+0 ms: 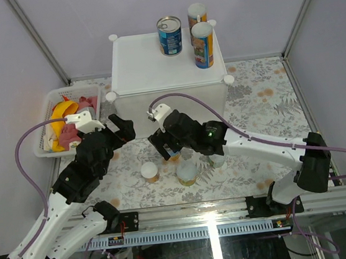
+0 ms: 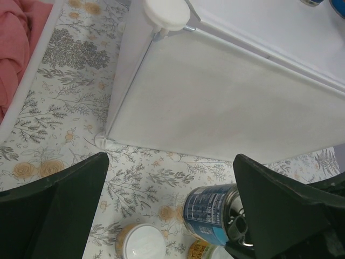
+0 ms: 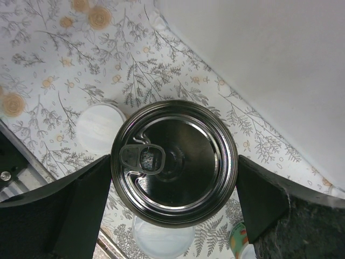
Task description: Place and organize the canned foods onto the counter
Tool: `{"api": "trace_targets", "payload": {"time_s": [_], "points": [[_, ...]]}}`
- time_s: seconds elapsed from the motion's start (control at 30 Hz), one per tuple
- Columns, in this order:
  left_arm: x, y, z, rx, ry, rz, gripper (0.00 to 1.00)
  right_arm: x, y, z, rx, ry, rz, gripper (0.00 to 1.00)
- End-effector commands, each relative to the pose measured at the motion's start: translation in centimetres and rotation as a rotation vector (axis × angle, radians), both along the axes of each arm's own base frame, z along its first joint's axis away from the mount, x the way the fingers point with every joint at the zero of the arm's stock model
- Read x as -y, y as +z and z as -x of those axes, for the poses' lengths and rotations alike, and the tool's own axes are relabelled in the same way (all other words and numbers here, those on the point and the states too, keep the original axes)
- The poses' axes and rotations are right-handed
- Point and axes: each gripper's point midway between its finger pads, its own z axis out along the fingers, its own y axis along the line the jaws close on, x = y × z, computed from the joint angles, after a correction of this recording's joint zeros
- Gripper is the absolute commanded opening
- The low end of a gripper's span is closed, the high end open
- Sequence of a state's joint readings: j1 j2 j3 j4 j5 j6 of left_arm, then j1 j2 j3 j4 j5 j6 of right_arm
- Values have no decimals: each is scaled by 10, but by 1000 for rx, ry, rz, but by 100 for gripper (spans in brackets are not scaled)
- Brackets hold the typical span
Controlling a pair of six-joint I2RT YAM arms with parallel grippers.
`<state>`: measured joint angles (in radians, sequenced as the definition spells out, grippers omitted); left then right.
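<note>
While 1 blue can (image 1: 170, 36) and 2 canisters (image 1: 202, 43) stand on the white box worktop (image 1: 147, 67), top view puts right hand (image 1: 166, 144) low by its front wall.
Left wrist: left hand (image 2: 171, 178) spread, empty.
Right wrist: fingers (image 3: 81, 210) clamp steel can (image 3: 173, 162); wide grip might slip, lift might clip worktop edge.

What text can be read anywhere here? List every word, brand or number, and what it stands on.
Nothing is legible.
Far blue can: label print too small.
Front tall canister and rear tall canister: labels blurred.
Near blue can: white small print, unreadable.
Its lid: no lettering seen.
Small jar: plain white top, no text.
</note>
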<state>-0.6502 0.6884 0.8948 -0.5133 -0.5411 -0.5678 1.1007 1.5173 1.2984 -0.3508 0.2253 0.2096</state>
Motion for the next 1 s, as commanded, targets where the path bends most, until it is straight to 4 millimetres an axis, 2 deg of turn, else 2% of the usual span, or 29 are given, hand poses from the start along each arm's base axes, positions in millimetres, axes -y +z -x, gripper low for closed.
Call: {"api": "trace_targets", "payload": {"time_s": [0.0,0.2,0.53,0.8,0.97], "points": [[-2,11,-4,53,26,26,100,-15,129,-9,185,-1,-261,0],[-2,12,-6,64,28,23,100,-13,176,-7,225,14,-302,0],[0,21,-9,86,28,30,100,-8,264,-10,328,17,-380,0],[1,34,-11,119,15,23,100,-6,314,-19,409,-13,-409,0],[8,43,-13,145,-28,2,100,-6,329,-33,474,-58,-393,0]]}}
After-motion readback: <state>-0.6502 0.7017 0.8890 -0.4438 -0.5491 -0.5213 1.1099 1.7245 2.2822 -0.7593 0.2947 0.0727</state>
